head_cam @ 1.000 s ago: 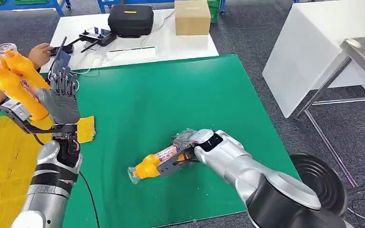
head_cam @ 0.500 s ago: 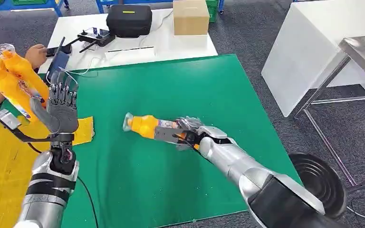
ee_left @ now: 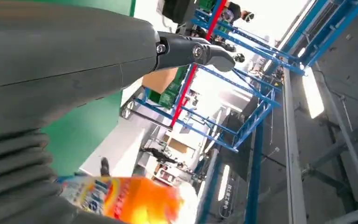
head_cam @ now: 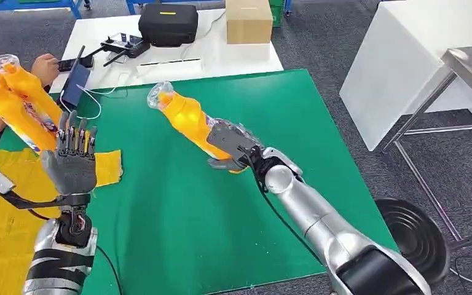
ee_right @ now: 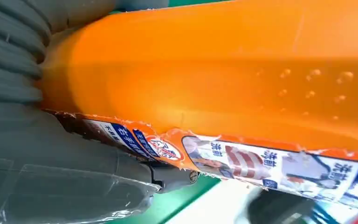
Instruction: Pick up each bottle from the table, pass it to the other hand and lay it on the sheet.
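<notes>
An orange bottle (head_cam: 187, 117) is gripped by the right hand (head_cam: 233, 147) around its lower, labelled half and is held clear above the green mat (head_cam: 233, 209), tilted, with its clear cap end pointing up and away from that hand toward the left side. In the right wrist view the fingers (ee_right: 37, 177) are seen wrapped under the label (ee_right: 242, 161), pressed against the body, so the hold is taken to be firm. The left hand (head_cam: 70, 166) is raised with its palm up-turned and its fingers spread, holding nothing; it is well apart from the bottle, and the bottle's free upper half is the part turned toward it. The bottle appears full of orange liquid, so it is judged moderately heavy for its size, with weight that may shift as it is tipped. The wall is taken to be thin plastic: stiff enough to be clamped, yet likely to give under a hard squeeze. The plastic looks smooth and glossy, and the torn-edged film label may slide on it, so slipping is the main risk during the handover. The bare shoulder between the label and the cap, beyond the right hand's fingers, is judged the best place to be taken by the left hand. A yellow sheet (head_cam: 0, 215) lies below and beside the left hand, and three more orange bottles (head_cam: 18, 98) are seen beyond that hand.
</notes>
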Available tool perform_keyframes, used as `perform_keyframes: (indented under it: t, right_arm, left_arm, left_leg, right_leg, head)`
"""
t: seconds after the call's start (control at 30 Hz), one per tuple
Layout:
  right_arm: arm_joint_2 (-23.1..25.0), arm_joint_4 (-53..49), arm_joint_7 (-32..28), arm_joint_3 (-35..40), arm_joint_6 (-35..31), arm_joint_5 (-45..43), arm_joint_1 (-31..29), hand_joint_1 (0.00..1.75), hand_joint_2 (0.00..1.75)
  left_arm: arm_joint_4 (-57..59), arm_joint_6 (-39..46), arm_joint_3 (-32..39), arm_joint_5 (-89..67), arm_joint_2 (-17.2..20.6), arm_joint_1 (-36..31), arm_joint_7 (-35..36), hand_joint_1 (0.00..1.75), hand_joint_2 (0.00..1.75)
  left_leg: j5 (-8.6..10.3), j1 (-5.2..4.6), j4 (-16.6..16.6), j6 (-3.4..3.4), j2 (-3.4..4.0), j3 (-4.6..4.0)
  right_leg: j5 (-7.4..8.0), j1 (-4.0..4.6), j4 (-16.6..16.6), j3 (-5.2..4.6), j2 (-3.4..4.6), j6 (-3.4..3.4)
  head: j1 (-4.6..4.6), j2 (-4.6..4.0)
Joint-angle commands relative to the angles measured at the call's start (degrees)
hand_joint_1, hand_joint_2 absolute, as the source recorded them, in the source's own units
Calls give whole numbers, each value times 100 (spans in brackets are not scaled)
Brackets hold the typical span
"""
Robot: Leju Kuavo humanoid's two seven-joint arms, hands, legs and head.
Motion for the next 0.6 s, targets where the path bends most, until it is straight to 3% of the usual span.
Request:
perform_keyframes:
  t: [0.03,0.37,0.6]
  right_arm:
    - [-181,-1251,-54,472,-67,171,509,175,175]
    - [92,-908,25,905,12,262,430,175,175]
    - [567,135,101,1419,54,382,254,175,175]
  left_arm:
    - [-113,-80,-202,-68,-22,66,77,0,175]
    - [-161,-132,-344,-134,-35,7,81,0,175]
    - [-327,-330,-712,-148,-66,67,164,0,175]
  left_leg:
    - [-3,8,1,-8,-15,6]
    - [-6,12,4,-8,-18,10]
    - [-1,7,-3,-6,-8,9]
  right_leg:
    - [-3,6,-1,8,4,-3]
    - [-6,8,2,12,7,-2]
    - [-2,4,0,9,7,-2]
  head:
    - [-2,0]
    - [-2,0]
    - [-2,0]
